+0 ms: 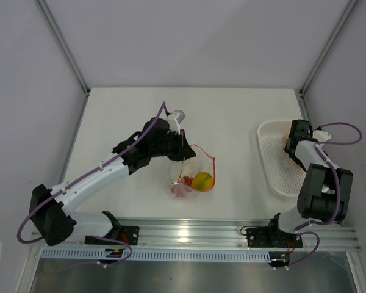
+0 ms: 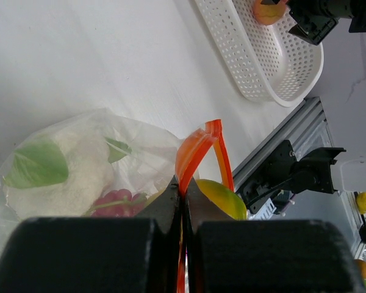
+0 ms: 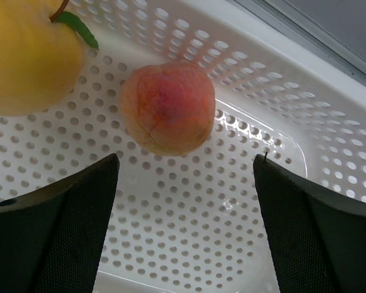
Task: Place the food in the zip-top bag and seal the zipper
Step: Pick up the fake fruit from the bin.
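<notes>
The left gripper (image 2: 183, 187) is clenched on the zipper (image 2: 198, 143), its two black fingers pressed flat together with the red-orange strip pinched between them. From the pinch the strip arches up and away in a loop, its two bands apart, so the mouth of the bag (image 2: 140, 149) stands unsealed. The bag lies on the white table (image 1: 140, 110) near the middle, just beyond the left arm's reach point, its clear plastic slumped and wrinkled. Inside it are a white-green vegetable piece (image 2: 73, 174), red berries (image 2: 113, 200) beside that piece, and a yellow-orange fruit (image 2: 222, 198) lying close to the zipper, near the mouth. Well apart, on the right side of the table, sits a white perforated basket (image 3: 189, 238). The right gripper (image 3: 184, 174) hangs over it with its fingers spread wide and nothing between them. Just ahead of those fingers a peach (image 3: 168, 107) rests on the basket floor, touching neither finger. A yellow fruit (image 3: 27, 58) with a green leaf lies beside the peach, toward the left of the wrist view, also in the basket.
</notes>
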You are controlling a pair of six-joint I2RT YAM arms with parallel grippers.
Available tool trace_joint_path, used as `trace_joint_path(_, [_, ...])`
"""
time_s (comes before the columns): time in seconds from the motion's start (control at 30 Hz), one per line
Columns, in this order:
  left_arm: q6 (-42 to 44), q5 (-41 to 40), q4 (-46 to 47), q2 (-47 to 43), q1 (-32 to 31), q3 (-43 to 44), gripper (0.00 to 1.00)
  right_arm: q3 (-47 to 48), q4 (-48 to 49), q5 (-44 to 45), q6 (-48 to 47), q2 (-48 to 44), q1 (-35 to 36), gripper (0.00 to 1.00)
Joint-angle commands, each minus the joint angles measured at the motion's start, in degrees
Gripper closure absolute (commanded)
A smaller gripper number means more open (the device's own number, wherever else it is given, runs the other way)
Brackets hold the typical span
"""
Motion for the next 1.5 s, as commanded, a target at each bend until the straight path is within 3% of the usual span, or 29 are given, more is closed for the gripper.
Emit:
trace_joint_path(0.0, [1.26, 1.52, 2.74, 0.5, 0.59, 2.8, 0.99, 2.51, 3.86, 1.62, 1.14, 2.37, -0.34, 0.09])
trace_joint_path(0.33, [1.43, 2.41, 3.44, 1.56, 0.77, 3.94, 0.99, 5.32, 7.2, 1.09, -1.15, 8.97, -1.3, 0.11])
trace_joint_path(0.53, [1.61, 2.32, 2.83, 2.96, 0.77, 4.82, 0.99, 6.64, 8.43, -0.22, -1.24, 12.3, -2.01, 0.17])
trace_joint_path(0.73, [1.61, 2.4, 2.74, 3.49, 0.77, 5.35, 0.99, 6.73, 8.26, -1.1, -1.24, 13.45, -2.36, 0.36])
trace_joint_path(0.8, [1.43, 2.4, 2.74, 3.49, 0.77, 5.78, 0.99, 6.73, 7.73, -1.19, -1.41, 13.19, -2.45, 0.51])
trace_joint_path(0.83, [1.43, 2.49, 2.74, 3.41, 0.77, 5.7, 0.99, 6.47, 7.21, -1.28, -1.41, 12.14, -2.45, 0.56])
trace_joint_path(0.87, [1.35, 2.41, 2.74, 3.32, 0.77, 5.7, 0.99, 6.29, 7.12, -1.54, -1.85, 11.44, -2.45, 0.69])
trace_joint_path(1.07, [0.64, 1.44, 2.65, 2.0, 0.77, 4.3, 0.99, 1.82, 5.54, -5.32, -3.43, 0.91, -2.27, 0.99])
trace_joint_path(1.3, [-1.99, 1.97, 4.49, 0.33, 0.77, 2.01, 0.99, 0.75, -3.77, -9.79, -6.15, -14.04, 6.05, 1.0])
trace_joint_path(1.47, [-2.96, 1.53, 4.85, -0.02, 0.77, 0.78, 0.99, -0.47, -5.98, -28.15, -9.41, -27.48, 17.83, 1.0])
